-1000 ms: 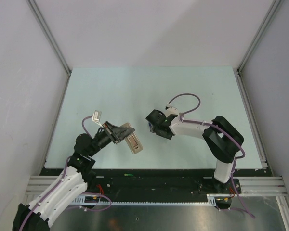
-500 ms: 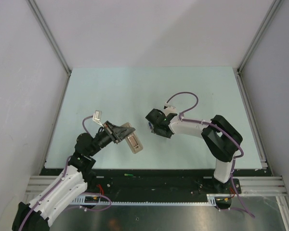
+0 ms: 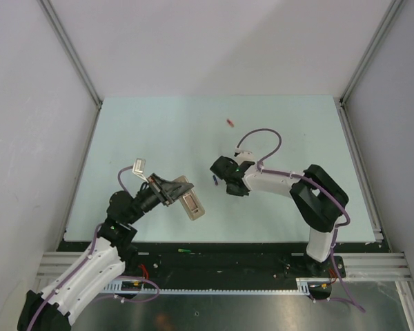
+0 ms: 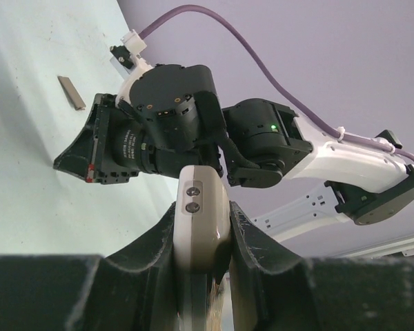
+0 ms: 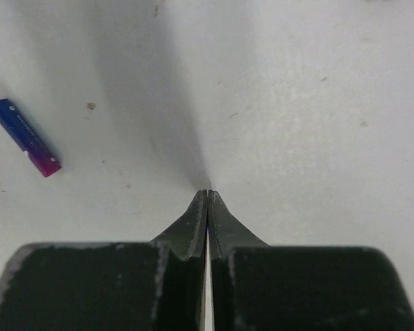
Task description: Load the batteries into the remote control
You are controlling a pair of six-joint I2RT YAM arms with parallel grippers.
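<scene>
My right fingers (image 5: 190,233) were clenched tip to tip on nothing, low over the counter (image 5: 297,103). The blue battery (image 5: 24,136) lay loose and untouched, off to the left in the wrist view. My left fingers (image 4: 155,241) gripped the remote (image 4: 201,207) by its front and back faces, apparently raised off the counter. The red battery (image 3: 229,122) sat well apart, toward the far edge. To pick well, I judged I should open wide, shift until the blue battery lay between the tips, cross its length, then close.
</scene>
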